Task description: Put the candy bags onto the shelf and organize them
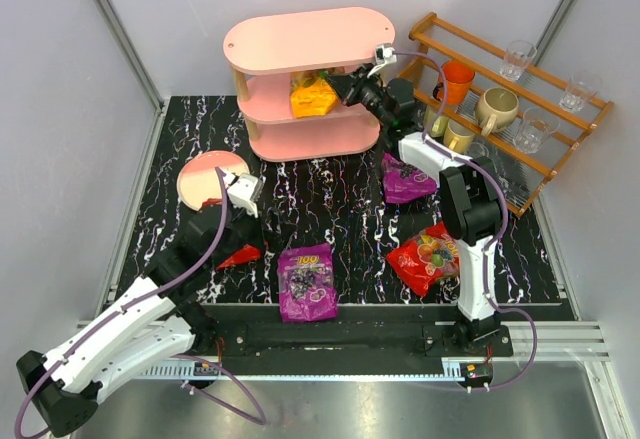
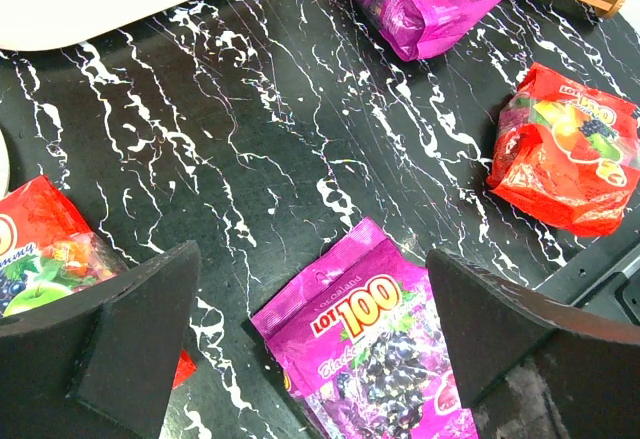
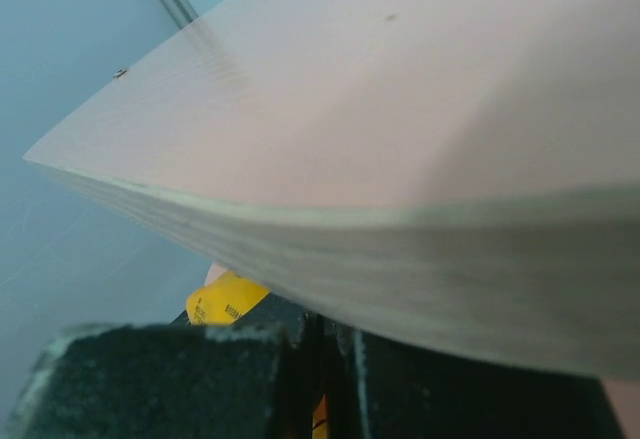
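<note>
Reaching far forward over the marbled black table (image 1: 330, 209), the right arm is stretched out almost fully, its wrist level with the middle tier of the pink shelf (image 1: 300, 39). The right gripper (image 1: 338, 84) meets the right edge of the orange candy bag (image 1: 312, 97), which sits on that middle tier. In the right wrist view the upper face and front edge of a pink shelf board fill the frame above the fingers (image 3: 170, 379). The jaws are drawn nearly together, with a sliver of orange between them and more of the bag's yellow-orange print just behind.

The left arm is bent at the elbow and angled inward, and the left gripper (image 1: 245, 194) hangs above the table near a pink plate (image 1: 205, 177). Its jaws are spread wide and hold nothing.

Four bags lie on the table. The left red bag (image 1: 240, 256) is under the left arm, the near purple bag (image 1: 307, 281) lies at the front middle, the right red bag (image 1: 428, 256) lies beside the right arm's base, and the far purple bag (image 1: 408, 181) lies close to the shelf's right end.
</note>
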Controlling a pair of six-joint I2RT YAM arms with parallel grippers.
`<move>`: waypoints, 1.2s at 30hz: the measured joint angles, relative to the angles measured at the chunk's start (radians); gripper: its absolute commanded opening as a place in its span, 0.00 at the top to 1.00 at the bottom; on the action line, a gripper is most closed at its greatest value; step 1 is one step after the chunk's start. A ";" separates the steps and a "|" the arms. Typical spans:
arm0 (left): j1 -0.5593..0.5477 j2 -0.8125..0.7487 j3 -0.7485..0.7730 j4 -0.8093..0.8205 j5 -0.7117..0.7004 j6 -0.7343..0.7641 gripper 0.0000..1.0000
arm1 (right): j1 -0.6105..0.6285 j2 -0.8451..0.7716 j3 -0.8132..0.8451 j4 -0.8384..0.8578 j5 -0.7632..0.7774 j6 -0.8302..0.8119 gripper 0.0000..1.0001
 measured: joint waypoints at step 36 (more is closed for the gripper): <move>0.004 -0.024 -0.001 -0.008 0.014 -0.002 0.01 | -0.169 -0.027 -0.076 -0.004 -0.205 0.056 0.37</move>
